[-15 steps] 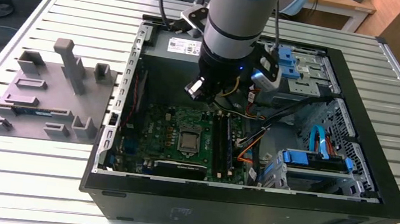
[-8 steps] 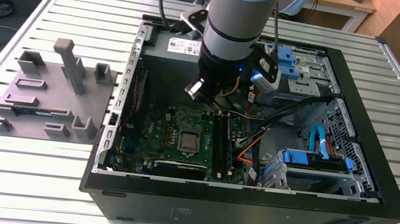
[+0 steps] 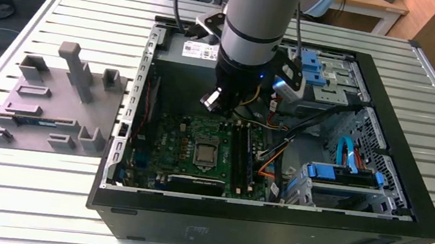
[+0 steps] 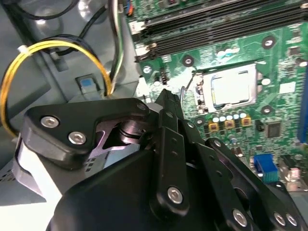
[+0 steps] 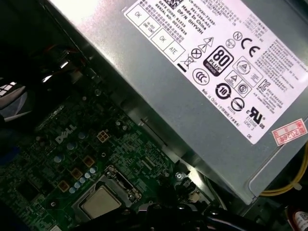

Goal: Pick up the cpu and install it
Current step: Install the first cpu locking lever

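Here the grey fixture plate (image 3: 51,106) lies outside the open computer case (image 3: 405,199), off its side at the exterior view's left. Inside the case, the cpu (image 3: 206,153) (image 4: 232,90) (image 5: 100,202) sits in the motherboard (image 3: 190,149) socket. The gripper (image 3: 227,108) hangs above the board beside the power supply (image 5: 202,91); its fingers are shut.

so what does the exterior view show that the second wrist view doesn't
Exterior view: the black computer case on the slatted metal table, the grey moulded parts tray at that view's left, and the silver-blue robot arm.
Second wrist view: a looped yellow cable and the black gripper close up.
Both: the green motherboard with the shiny silver square cpu in its socket.
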Robot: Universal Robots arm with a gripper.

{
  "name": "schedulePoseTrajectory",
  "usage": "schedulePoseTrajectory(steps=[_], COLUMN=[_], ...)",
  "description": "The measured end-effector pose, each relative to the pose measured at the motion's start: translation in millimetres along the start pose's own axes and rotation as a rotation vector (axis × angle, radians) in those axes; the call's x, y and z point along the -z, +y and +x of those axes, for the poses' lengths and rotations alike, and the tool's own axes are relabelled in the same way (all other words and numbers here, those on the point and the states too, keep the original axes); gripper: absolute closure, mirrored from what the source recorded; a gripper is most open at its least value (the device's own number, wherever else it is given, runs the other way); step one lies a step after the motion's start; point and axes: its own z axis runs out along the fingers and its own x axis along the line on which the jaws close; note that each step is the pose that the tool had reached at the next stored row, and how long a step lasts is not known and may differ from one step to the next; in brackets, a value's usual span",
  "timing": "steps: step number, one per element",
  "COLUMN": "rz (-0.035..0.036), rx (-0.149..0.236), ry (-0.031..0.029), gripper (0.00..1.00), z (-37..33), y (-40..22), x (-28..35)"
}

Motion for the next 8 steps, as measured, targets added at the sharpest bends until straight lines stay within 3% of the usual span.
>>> schedulePoseTrajectory(steps=[3,8], rz=[0.0226,0.0531], rx=[-0.001,-0.007], ry=[0.0215,0.0507], gripper=[0.89,0.89], z=[0.4,1.4], y=[-0.5,-1.5], x=[-0.2,-0.3])
